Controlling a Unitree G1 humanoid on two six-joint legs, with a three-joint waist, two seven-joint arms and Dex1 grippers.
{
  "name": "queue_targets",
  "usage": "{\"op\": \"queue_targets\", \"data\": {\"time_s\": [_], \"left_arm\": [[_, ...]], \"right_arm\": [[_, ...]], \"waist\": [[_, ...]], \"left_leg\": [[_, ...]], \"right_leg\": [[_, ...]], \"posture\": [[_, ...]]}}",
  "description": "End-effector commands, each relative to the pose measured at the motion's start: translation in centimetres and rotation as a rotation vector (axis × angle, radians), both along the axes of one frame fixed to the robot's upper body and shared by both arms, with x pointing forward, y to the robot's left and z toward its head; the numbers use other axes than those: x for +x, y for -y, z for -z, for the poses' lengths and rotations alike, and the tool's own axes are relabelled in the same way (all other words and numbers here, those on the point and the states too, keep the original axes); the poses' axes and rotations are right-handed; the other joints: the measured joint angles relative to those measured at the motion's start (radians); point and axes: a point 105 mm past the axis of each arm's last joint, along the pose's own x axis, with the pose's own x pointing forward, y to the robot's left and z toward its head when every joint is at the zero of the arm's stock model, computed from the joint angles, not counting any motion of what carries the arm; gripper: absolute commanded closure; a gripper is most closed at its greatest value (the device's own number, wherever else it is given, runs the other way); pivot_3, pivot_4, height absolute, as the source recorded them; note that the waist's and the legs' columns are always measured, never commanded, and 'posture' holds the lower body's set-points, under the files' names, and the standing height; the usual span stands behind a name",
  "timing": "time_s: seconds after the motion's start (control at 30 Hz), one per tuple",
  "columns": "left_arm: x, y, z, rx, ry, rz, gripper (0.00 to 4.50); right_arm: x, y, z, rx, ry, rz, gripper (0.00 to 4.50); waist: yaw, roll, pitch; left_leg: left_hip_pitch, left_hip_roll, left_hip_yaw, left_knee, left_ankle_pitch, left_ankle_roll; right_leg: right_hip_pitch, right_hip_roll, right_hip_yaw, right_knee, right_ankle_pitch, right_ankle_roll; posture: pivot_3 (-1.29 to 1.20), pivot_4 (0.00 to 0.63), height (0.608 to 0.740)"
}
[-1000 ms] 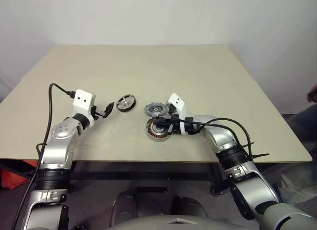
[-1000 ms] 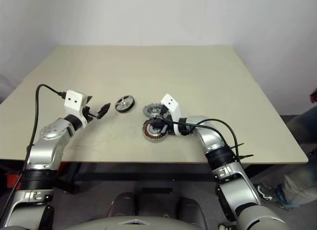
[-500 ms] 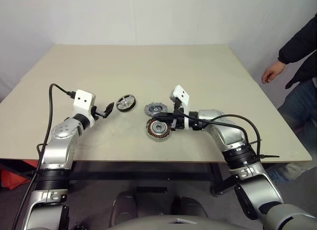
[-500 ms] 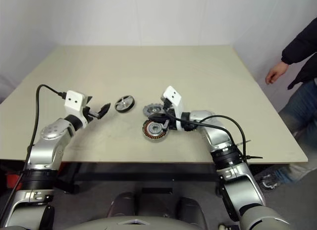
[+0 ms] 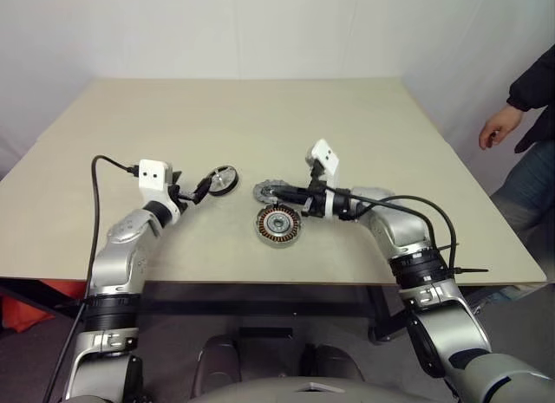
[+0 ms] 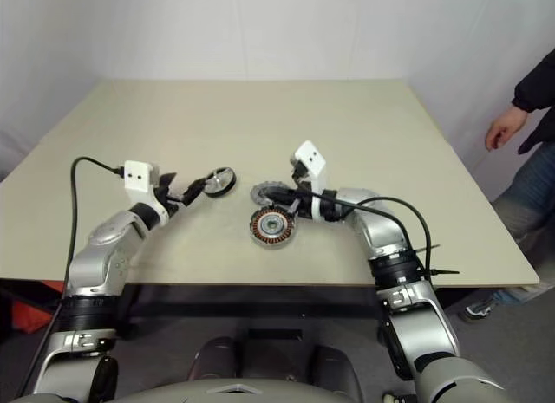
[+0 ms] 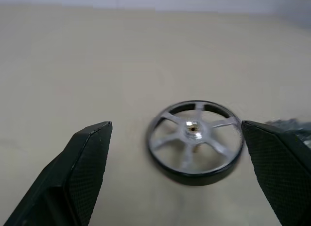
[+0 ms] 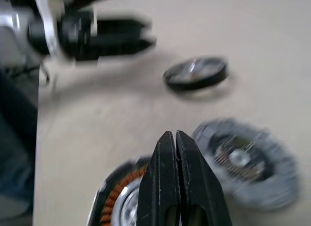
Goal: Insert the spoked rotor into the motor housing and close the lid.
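Since a second ago my left end effector (image 5: pixel 201 191) has closed in on the spoked rotor (image 5: pixel 223 179), which lies flat on the tabletop (image 5: pixel 260 117), straight ahead between my wide-apart fingers (image 7: pixel 87 158). Being round, it offers no preferred axis. Right end effector (image 5: pixel 282 193), pressed together and empty, hovers by the lid (image 5: pixel 269 191) and motor housing (image 5: pixel 277 224), farther off.

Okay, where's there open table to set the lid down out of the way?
The table is bare behind the parts and along both sides. It is crowded mid-front, where the spoked rotor, lid and motor housing cluster between both grippers.
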Motion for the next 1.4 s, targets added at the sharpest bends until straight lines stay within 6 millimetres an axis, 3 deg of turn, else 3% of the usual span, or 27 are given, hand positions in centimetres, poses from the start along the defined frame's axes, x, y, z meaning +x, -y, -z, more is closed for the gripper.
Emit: {"op": "queue_targets", "data": {"time_s": [0.03, 0.17, 0.43, 0.67, 0.9, 1.03, 1.17, 1.4], "left_arm": [[-0.3, 0.6, -1.2, -0.147, -0.007, -0.014, 0.00], [0.2, 1.1, -1.4, -0.364, -0.075, -0.060, 0.00], [0.3, 1.1, -1.0, -0.544, -0.215, -0.092, 0.00], [-0.4, 2.7, -0.7, -0.653, -0.337, -0.039, 0.00], [0.3, 3.5, 0.1, -0.881, -0.428, -0.039, 0.00], [0.8, 3.4, 0.8, -0.934, -0.448, -0.056, 0.00], [1.6, 2.6, 3.2, -0.979, -0.515, -0.118, 0.00], [2.7, 2.4, 3.1, -1.038, -0.486, -0.131, 0.00]], "right_arm": [[0.1, 0.1, -1.2, 0.030, 0.039, 0.002, 4.45], [0.1, 0.1, -1.0, 0.030, 0.036, 0.008, 4.45], [0.5, 0.3, -0.9, 0.030, 0.033, 0.034, 4.45], [0.5, 0.3, -0.8, 0.029, 0.030, 0.043, 4.45], [0.6, 0.2, -0.9, 0.035, 0.031, 0.048, 4.45], [0.7, 0.2, -1.0, 0.038, 0.037, 0.050, 4.45], [1.0, 0.2, -1.4, 0.043, 0.049, 0.065, 4.45], [1.0, 0.2, -1.2, 0.037, 0.053, 0.064, 4.45]], "waist": [[0.000, 0.000, 0.000], [0.000, 0.000, 0.000], [0.001, 0.000, 0.000], [0.002, 0.000, 0.000], [0.005, -0.001, 0.000], [0.006, -0.001, 0.000], [0.009, 0.000, 0.000], [0.010, 0.000, 0.000]], "left_leg": [[0.000, 0.000, 0.000, 0.000, 0.000, 0.000], [-0.001, 0.000, 0.000, 0.000, 0.000, 0.000], [0.000, -0.001, 0.000, 0.001, 0.000, 0.000], [-0.001, -0.001, 0.000, 0.001, 0.000, 0.000], [-0.001, -0.002, 0.000, 0.001, 0.000, 0.000], [-0.001, -0.002, 0.000, 0.001, 0.000, 0.000], [0.000, -0.002, -0.001, 0.001, 0.000, 0.000], [0.015, -0.001, -0.001, -0.009, 0.000, -0.001]], "right_leg": [[0.000, 0.000, 0.000, 0.000, 0.000, 0.000], [-0.001, 0.000, 0.000, 0.000, 0.000, 0.000], [0.000, 0.000, 0.000, -0.001, 0.000, 0.000], [0.000, 0.000, -0.001, -0.001, 0.000, 0.000], [0.001, 0.000, -0.001, -0.001, 0.000, 0.001], [0.001, 0.000, -0.001, -0.002, -0.004, 0.007], [0.002, 0.000, -0.002, -0.003, -0.004, 0.007], [0.021, 0.000, -0.004, -0.019, -0.003, 0.013]], "posture": [[0.00, 0.000, 0.740], [0.00, 0.000, 0.740], [0.00, 0.000, 0.740], [0.00, 0.000, 0.740], [0.00, 0.000, 0.740], [0.00, 0.000, 0.740], [0.00, 0.000, 0.740], [0.00, 0.000, 0.740]]}}
